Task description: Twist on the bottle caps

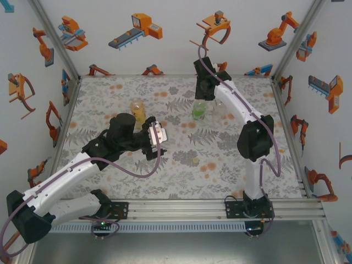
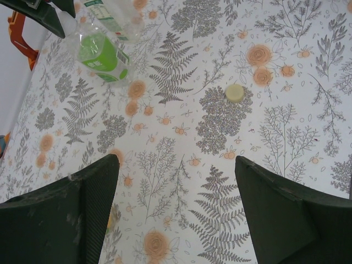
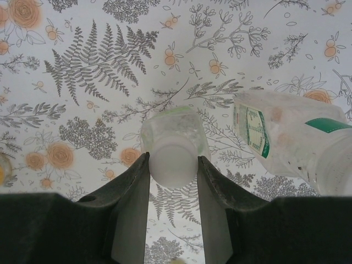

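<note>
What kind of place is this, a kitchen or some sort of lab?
Most likely a robot test cell, not a kitchen: an aluminium frame boxes in the table, the walls are papered with cartoon robot arms, and a left arm and right arm are bolted to a rail.

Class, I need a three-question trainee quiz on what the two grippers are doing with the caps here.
1. True or false: the left gripper holds the small round yellow-green plastic cap.
2. The right gripper is shut on: A) the round white plastic cap; B) a bottle label; C) nothing.
3. Fill in: the white cap tops the short plastic bottle tinted ____.
Key: 1 false; 2 A; 3 green.
</note>
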Tool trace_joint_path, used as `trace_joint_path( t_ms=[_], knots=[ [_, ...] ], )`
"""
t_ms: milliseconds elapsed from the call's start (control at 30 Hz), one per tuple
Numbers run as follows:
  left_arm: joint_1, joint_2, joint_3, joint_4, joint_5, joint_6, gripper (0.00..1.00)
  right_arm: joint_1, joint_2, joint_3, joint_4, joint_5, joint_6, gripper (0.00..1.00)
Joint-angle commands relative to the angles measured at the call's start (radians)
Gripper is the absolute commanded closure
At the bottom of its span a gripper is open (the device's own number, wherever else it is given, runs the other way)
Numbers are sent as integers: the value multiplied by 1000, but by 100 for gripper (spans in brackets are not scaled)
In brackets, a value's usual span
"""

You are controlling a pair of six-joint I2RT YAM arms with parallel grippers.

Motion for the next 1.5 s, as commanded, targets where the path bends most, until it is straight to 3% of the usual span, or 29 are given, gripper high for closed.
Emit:
trace_joint_path(
  t_ms=[0,267,767,1000,1200,1333,1400,1467],
  knots=[
    [6,1,-5,21,22,-17,22,-5,26,56,-53,-8,-10,78],
    [6,1,-3,21,20,-18,21,-4,25,98,-86,-11,-9,57],
    [21,-26,-13,49,-6,-43,21,-1,-45,113,-113,-14,-18,51],
    [192,-98,-47,171,8,-170,19,22,-163,-30,-6,-57,-91,48],
    [378,-155,-91,297,-20,-298,19,71,-287,-280,245,-142,-182,41],
    [491,-179,-115,361,-44,-372,18,108,-358,-474,482,-203,-208,29],
    [529,-184,-119,376,-94,-409,14,127,-377,-542,581,-229,-207,20],
    [552,-181,-112,370,-169,-451,11,147,-383,-594,687,-272,-206,17]
  ],
)
